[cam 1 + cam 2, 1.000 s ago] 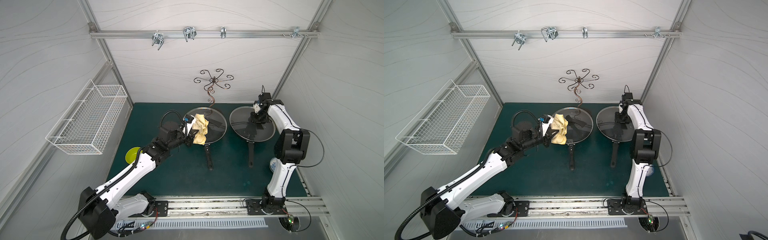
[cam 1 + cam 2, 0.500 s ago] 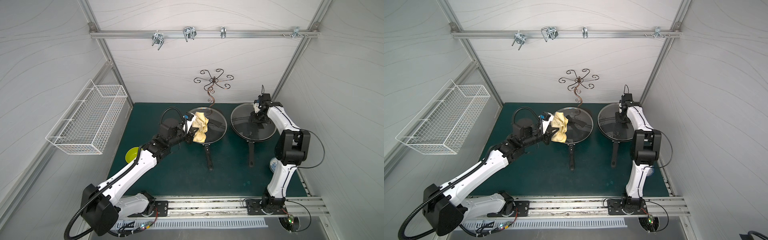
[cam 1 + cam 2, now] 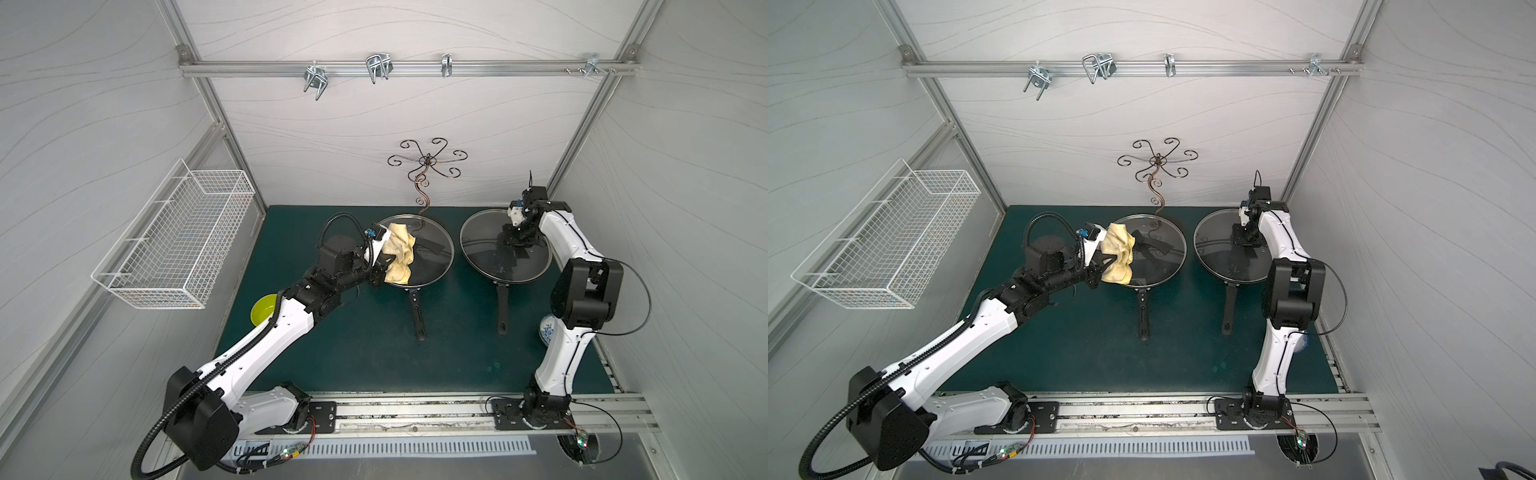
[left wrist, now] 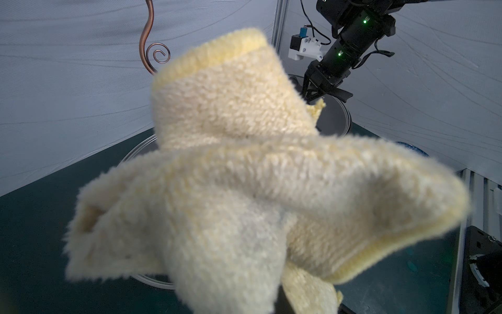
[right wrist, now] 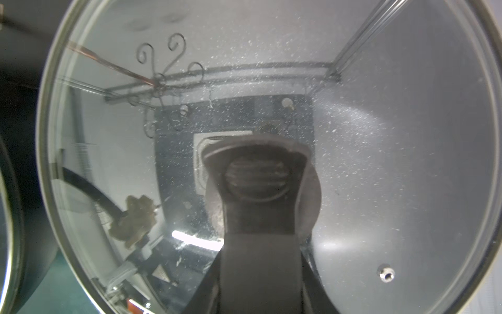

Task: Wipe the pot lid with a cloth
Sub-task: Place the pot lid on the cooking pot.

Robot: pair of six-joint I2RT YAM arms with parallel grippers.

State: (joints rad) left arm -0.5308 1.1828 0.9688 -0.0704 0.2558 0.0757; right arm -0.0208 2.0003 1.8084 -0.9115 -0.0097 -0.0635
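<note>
L gripper [image 3: 383, 266] clamped on bunched cloth [image 3: 400, 251], cloth over edge of glass-lidded pan [image 3: 434, 268], R gripper [image 3: 514, 242] closed on handle of pot lid [image 3: 482, 253] over 2nd pan [image 3: 502, 309], green bowl [image 3: 261, 309] part-hidden by L arm [image 3: 276, 332]

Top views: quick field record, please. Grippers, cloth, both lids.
left gripper: shut on cloth
cloth: bunched, above edge of left lid; contact unclear
right gripper: shut on right lid by its handle
left lid: on its pan, handle free
right lid: glass speckled in the right wrist view
bowl: lime-green, partly hidden under left arm
</note>
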